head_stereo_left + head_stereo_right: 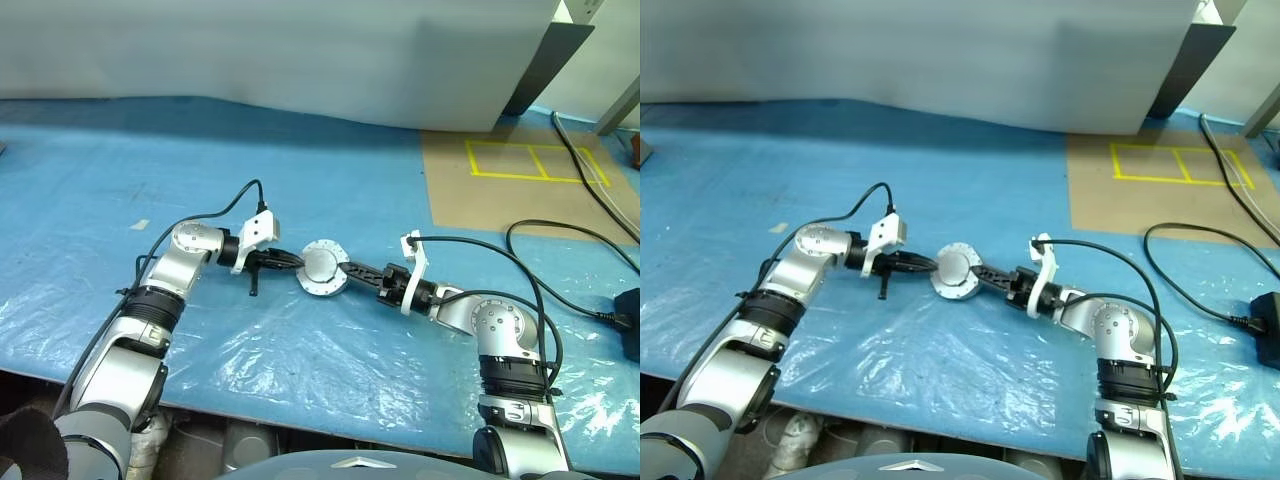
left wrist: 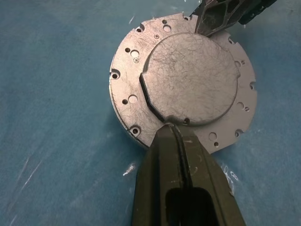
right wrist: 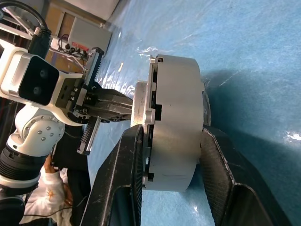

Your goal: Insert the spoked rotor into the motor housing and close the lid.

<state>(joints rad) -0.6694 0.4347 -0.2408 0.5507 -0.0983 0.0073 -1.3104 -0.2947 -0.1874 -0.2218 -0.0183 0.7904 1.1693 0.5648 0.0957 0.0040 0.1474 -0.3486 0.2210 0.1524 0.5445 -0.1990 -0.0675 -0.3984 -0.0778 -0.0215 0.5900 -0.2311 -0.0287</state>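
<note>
A: Left wrist view, item one: motor housing. Status?

B: Lid down on it, plain grey face up; a thin dark seam shows at one edge, so I judge it closed or nearly so, perhaps not fully seated. Spoked rotor presumably inside. Location: just above the blue-covered surface, mid-width, nearer the front edge than the back.

A: Item two: left hand.

B: Fingers together, tips pinched at the lid's rim. Arm reaches in from the left side, pointing across and slightly downward.

A: Item three: right hand.

B: Fingers astride the housing, one over the lid side, one under the base, touching or nearly; I read it as gripping. Arm low, reaching from the right.

A: Remaining?

B: Likely only pressing home, then letting go.
</note>
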